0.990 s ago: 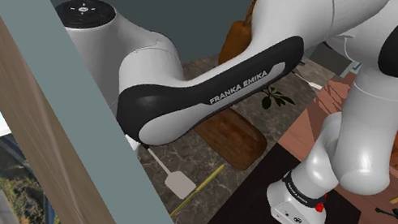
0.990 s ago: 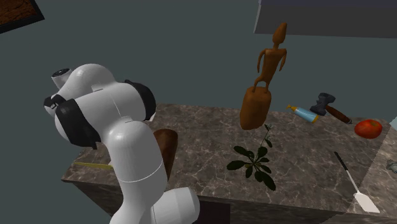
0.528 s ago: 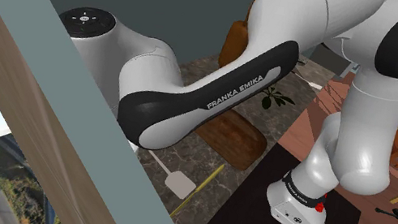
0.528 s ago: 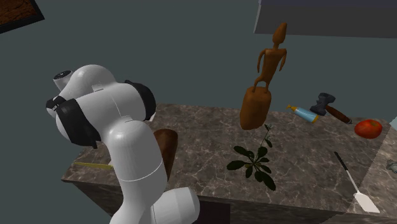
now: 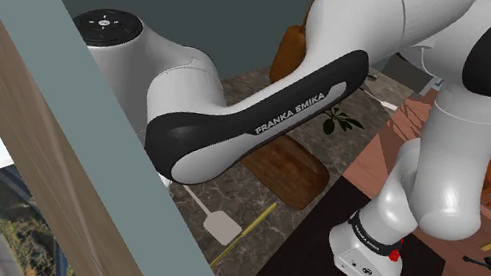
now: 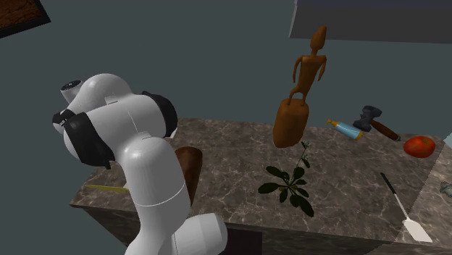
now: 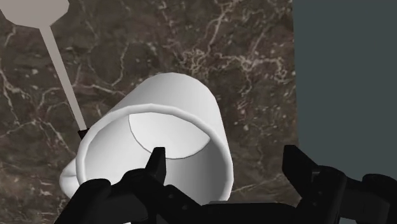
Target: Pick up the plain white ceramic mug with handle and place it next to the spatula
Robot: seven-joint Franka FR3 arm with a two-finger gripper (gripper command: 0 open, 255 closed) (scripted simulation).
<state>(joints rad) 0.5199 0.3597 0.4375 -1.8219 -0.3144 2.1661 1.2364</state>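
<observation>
Shoulder view: big white arm (image 5: 267, 115) bent across mid-frame, over the dark marbled surface (image 5: 242, 86). Under the elbow, spatula (image 5: 216, 222), pale blade, flat on the surface. Thin yellow stick (image 5: 243, 235) just beside it, brown board (image 5: 286, 170) nearby, leafy sprig (image 5: 339, 123) further back. Black stand (image 5: 299, 264) at lower right.

Second ext. view: arm in the fgd at left, board's edge peeking out behind it. Sprig mid-surface, carved brown figure (image 6: 298, 94) behind. Off to the right: hammer (image 6: 377, 122), small blue-and-yellow bottle (image 6: 343, 129), red round thing (image 6: 419, 146), plus a second spatula (image 6: 404, 210) near the front edge.

Wrist view: white mug (image 7: 172, 108) on the marble, mouth toward the cam, right at the fingers (image 7: 157, 167). Upright or tipped, can't tell. Fingers wide apart, one at the mug's mouth, other outside and clear of the wall, nothing clasped. Spatula's handle end just beside the mug's rim, blade further off.
</observation>
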